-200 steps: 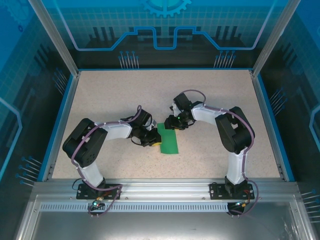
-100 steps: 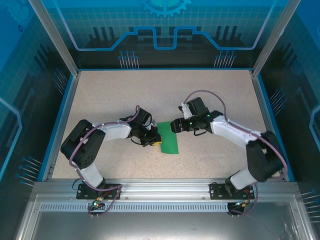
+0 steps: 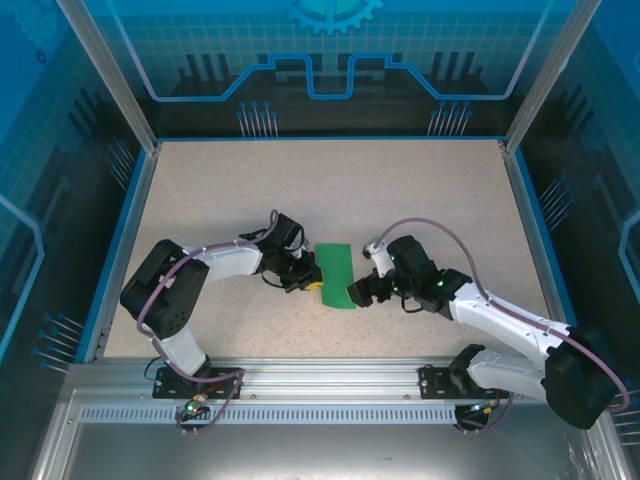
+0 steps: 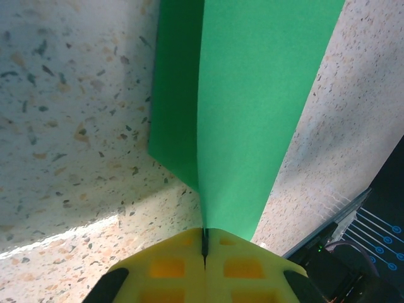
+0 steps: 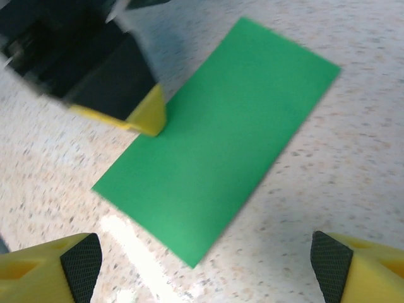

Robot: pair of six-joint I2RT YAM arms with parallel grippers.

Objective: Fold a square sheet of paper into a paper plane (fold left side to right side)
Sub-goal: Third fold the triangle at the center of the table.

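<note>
The right gripper (image 3: 358, 293) sits just off the near right corner of the paper (image 3: 338, 275), raised over the table (image 3: 220, 190). Its jaws stand wide apart with nothing between them, and its wrist view shows the paper's near corner just ahead of the tips. The left gripper (image 3: 308, 283) is at the paper's left long edge, toward the near end. Its yellow pads (image 4: 170, 268) are pressed together and clamped on that edge, and the green runs straight into the seam between them. The paper lies as a narrow green rectangle, long axis running away from the arms, flat on the table between the two grippers. In the left wrist view, one layer rises slightly off another beside the clamp, so it is judged already doubled, with the crease not pressed tight there. Beyond the paper's far end the table is bare speckled surface. Handling assessment: the sheet is thin and very light, limp across its width, and likely to slide on the smooth table if pushed from one side. It will crumple or take a stray crease if pinched hard in mid-panel. A hold is best taken at an edge or corner with a shallow bite, while the opposite side is pinned. The free right long edge and near right corner appear the most accessible for the open gripper.
</note>
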